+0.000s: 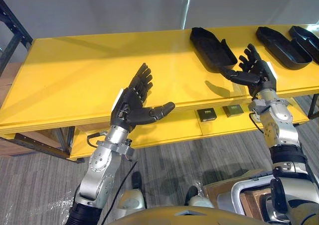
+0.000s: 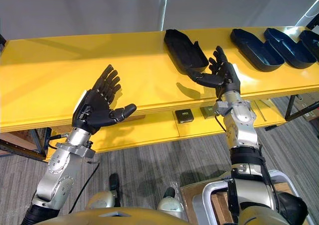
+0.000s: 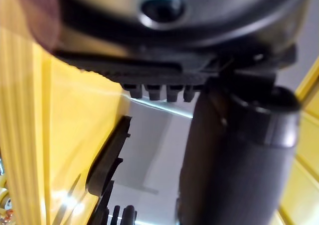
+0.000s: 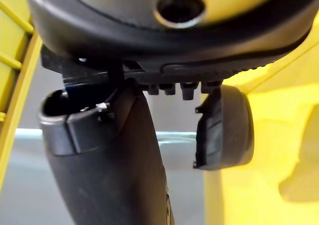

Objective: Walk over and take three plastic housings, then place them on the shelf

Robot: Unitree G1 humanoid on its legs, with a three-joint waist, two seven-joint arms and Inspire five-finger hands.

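Black plastic housings lie on the yellow shelf top [image 1: 75, 80]. The nearest housing [image 1: 212, 47] rests upside-open at the back, and its rounded end [image 4: 224, 130] sits just past my right hand's fingers. My right hand [image 1: 255, 71] hovers open over the shelf's front edge, with its thumb [image 4: 114, 155] reaching toward that housing but apart from it. More housings [image 2: 254, 50] [image 2: 286, 48] lie further right. My left hand [image 1: 132, 103] is held open, palm facing inward, over the bare middle of the shelf, holding nothing. The housing's edge [image 3: 107, 165] is visible beyond it.
A lower yellow shelf [image 1: 164, 130] carries two small dark boxes [image 1: 206, 114] [image 1: 233, 110]. A dark metal rack frame [image 1: 12, 31] stands at the left. A cardboard box with a grey handle [image 1: 239, 195] sits on the carpet at the lower right.
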